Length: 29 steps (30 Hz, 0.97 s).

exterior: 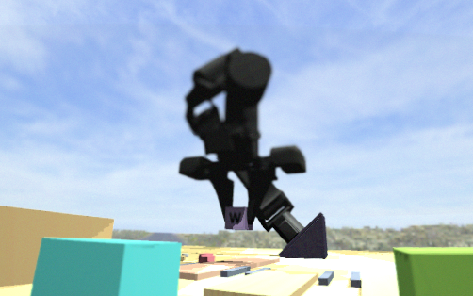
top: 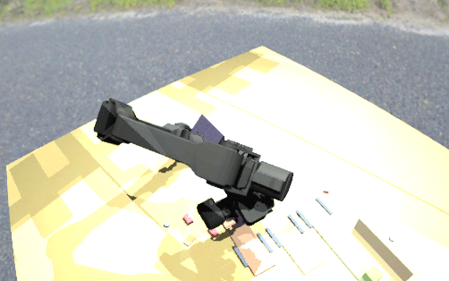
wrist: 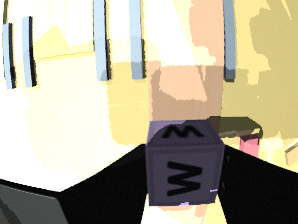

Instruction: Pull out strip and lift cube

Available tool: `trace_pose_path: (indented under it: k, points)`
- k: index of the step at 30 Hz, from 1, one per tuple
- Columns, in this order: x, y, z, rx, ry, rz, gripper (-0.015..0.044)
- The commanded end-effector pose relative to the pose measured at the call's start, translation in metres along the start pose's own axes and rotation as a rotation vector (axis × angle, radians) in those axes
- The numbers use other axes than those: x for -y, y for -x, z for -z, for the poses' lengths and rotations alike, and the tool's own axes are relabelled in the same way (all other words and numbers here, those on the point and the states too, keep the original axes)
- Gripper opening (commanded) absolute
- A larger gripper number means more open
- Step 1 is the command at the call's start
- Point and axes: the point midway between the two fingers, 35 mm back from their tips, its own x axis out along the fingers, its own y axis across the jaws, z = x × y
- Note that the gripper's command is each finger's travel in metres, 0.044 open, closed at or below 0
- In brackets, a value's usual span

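A purple cube [exterior: 236, 218] [wrist: 184, 175] with the letter W on its faces hangs between the fingertips of my gripper. My gripper is shut on it and holds it in the air, above the level of the table things in the exterior view. In the top view the arm mostly hides the cube. A salmon-coloured strip [top: 258, 259] [wrist: 186, 111] lies flat on the table between slim blue-grey rails, and shows beyond the cube in the wrist view. A pale strip [top: 305, 259] [exterior: 264, 286] lies beside it between other rails.
Several blue-grey rails [top: 324, 206] [exterior: 326, 278] [wrist: 101, 40] stand along the strips. A small pink block [top: 188, 218] [exterior: 206, 257] lies nearby. A tan wall [top: 382, 251] [exterior: 57, 245] stands to one side. A cyan block [exterior: 77, 271] and a green block [exterior: 440, 275] fill the front of the exterior view. A dark wedge [top: 207, 130] [exterior: 311, 240] stands by the arm's base.
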Motion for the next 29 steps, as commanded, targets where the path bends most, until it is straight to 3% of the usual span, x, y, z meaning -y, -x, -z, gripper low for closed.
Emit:
trace_pose_path:
  k: [1, 8, 29]
  points:
    - [-0.001, 0.002, 0.004, -0.002, -0.005, -0.004, 0.0000]
    - [-0.001, 0.034, 0.005, -0.002, -0.005, -0.004, 0.0000]
    - [-0.001, 0.035, 0.005, -0.002, -0.005, -0.004, 0.0000]
